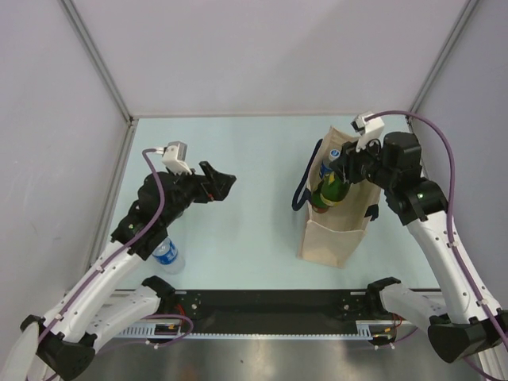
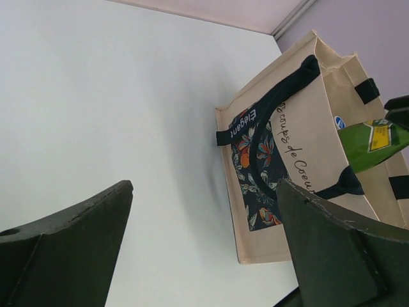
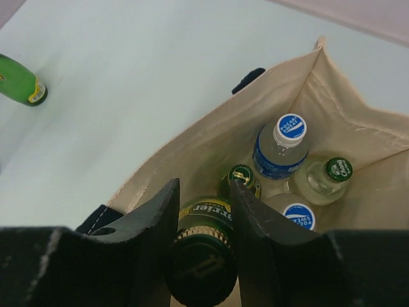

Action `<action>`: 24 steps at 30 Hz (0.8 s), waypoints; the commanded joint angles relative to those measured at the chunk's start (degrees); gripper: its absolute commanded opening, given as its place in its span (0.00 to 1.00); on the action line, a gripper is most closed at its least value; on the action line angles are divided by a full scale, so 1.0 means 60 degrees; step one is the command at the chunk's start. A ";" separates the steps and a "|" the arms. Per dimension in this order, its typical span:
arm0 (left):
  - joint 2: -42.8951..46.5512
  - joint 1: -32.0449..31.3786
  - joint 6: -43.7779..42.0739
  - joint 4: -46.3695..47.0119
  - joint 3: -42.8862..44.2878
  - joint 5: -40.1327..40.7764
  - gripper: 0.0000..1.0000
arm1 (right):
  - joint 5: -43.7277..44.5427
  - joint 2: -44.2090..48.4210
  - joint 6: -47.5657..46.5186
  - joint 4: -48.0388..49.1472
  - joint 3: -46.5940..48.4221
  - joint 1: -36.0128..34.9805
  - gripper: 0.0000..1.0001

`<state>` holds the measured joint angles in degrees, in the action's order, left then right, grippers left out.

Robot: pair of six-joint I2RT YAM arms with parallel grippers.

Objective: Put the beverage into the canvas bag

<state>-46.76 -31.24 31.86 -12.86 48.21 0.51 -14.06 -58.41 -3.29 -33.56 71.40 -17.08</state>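
The beverage, a green glass Perrier bottle (image 3: pixel 201 265), hangs by its neck between the fingers of my right gripper (image 3: pixel 204 192), which is shut on it. It sits in the open mouth of the canvas bag (image 1: pixel 333 230), a beige tote with navy handles, and its lower part is inside. From above, the bottle (image 1: pixel 332 189) leans at the bag's top under the right gripper (image 1: pixel 349 168). My left gripper (image 1: pixel 218 184) hovers over the table left of the bag, open and empty. In the left wrist view the bag (image 2: pixel 307 147) and the bottle (image 2: pixel 374 144) lie beyond the left gripper (image 2: pixel 204 211).
Several bottles stand inside the bag: a blue-labelled Pocari bottle (image 3: pixel 281 150), a clear one with a green cap (image 3: pixel 326 179), another green one (image 3: pixel 241 179). A green bottle (image 3: pixel 19 83) lies on the table. A water bottle (image 1: pixel 168 255) stands by my left arm.
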 commanded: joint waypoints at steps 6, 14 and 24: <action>0.0572 0.0095 0.0008 -0.0346 -0.0124 0.0515 1.00 | -0.0585 0.0565 0.0197 0.3132 -0.1219 -0.0199 0.00; 0.0792 0.0110 0.0154 -0.0434 -0.0329 0.0618 1.00 | -0.0483 0.0624 -0.0330 0.4421 -0.2655 -0.0932 0.00; 0.1085 0.0110 0.0198 -0.0566 -0.0505 0.0793 1.00 | -0.0599 0.0478 -0.0915 0.5915 -0.4061 -0.1416 0.00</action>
<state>-41.32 -31.09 32.32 -17.15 45.71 4.32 -15.90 -57.63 -6.63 -12.93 46.81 -24.67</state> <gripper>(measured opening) 0.996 0.384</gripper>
